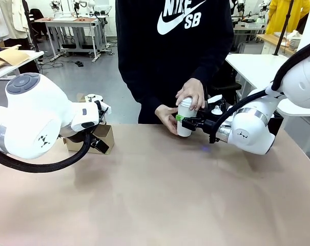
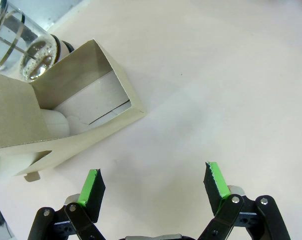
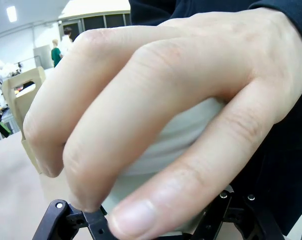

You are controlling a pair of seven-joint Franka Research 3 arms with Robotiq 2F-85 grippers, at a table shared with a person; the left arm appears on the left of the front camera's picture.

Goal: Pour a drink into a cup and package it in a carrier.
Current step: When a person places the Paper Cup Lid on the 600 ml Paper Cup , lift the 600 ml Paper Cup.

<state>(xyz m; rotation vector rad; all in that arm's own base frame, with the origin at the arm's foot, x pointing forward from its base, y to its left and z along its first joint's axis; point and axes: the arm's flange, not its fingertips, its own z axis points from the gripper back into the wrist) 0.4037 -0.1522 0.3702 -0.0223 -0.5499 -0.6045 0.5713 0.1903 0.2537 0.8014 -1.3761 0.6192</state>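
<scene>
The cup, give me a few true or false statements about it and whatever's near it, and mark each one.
1. The right gripper is shut on the cup. True.
2. A person's hand covers the top of the cup. True.
3. The left gripper is clamped on the carrier. False: it is open over bare table, with the carrier off to one side of it.
4. The cup sits in one of the carrier's slots. False: it is at the table's far edge, well apart from the carrier.
</scene>
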